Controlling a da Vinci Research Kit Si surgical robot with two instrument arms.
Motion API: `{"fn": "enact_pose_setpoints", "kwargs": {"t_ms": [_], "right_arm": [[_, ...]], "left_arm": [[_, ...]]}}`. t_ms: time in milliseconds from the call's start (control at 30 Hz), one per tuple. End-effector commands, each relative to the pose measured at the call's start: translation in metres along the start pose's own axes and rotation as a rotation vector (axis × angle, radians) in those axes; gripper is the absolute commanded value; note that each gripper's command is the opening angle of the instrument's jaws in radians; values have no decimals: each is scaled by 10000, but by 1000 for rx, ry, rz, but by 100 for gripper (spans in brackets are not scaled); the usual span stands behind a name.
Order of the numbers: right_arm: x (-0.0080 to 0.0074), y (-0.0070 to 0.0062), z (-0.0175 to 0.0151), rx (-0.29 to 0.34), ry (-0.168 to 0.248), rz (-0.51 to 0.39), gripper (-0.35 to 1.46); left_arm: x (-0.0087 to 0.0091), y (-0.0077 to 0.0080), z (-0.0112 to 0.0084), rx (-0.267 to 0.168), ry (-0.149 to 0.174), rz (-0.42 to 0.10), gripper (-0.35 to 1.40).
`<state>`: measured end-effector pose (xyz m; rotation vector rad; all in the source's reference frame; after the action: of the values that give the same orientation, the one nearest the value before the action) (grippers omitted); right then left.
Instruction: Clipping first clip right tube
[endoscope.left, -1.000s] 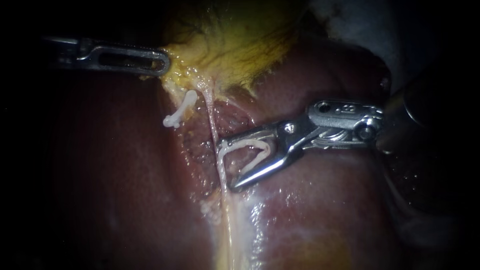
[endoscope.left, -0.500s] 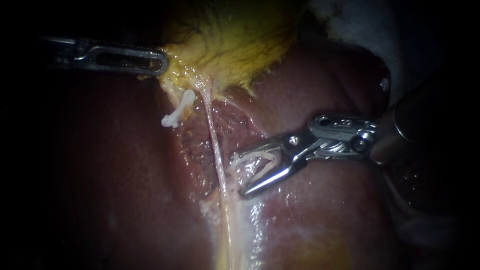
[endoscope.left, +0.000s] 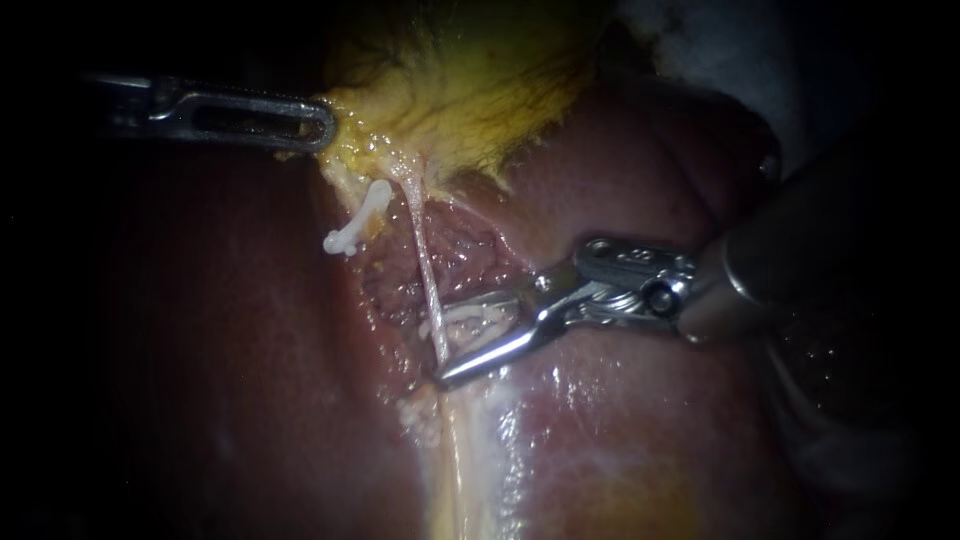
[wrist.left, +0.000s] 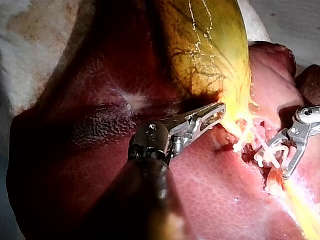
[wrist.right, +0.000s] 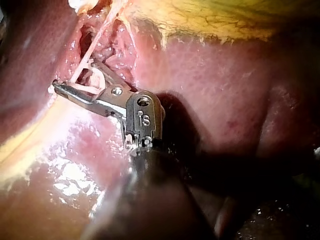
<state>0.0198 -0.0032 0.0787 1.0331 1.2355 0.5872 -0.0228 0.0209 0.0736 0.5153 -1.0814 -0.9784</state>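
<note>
The right instrument's (endoscope.left: 443, 342) jaws, pinching the open clip (endoscope.left: 476, 316), had slid astride the right tube (endoscope.left: 418, 240) and narrowed. The left instrument (endoscope.left: 322, 126) kept gripping the gallbladder (endoscope.left: 470, 90).

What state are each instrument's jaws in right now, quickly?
Left instrument: shut on the gallbladder.
Right instrument: partly open, pinching an open clip, astride the tube.

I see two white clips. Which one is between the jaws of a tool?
The clip in the right tool, at the thin tube. The other clip sits closed, nearer the gallbladder, with no tool on it.
</note>
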Motion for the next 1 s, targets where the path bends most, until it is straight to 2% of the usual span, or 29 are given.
{"fn": "enact_pose_setpoints", "kwargs": {"t_ms": [33,167,433,533,667,1000], "right_arm": [[0,-3,2,10,5,2,60],[-1,-13,10,60,20,12,60],[-3,-40,20,143,8,7,58],[-2,-45,22,168,-2,7,54],[3,-44,22,156,8,10,48],[5,-39,17,139,21,54,15]], "left_arm": [[0,0,0,0,0,0,-35],[0,0,0,-1,0,0,-35],[0,0,0,-1,0,0,-35],[0,0,0,0,0,0,-35],[0,0,0,0,0,0,-35],[0,0,0,0,0,0,-35]]}}
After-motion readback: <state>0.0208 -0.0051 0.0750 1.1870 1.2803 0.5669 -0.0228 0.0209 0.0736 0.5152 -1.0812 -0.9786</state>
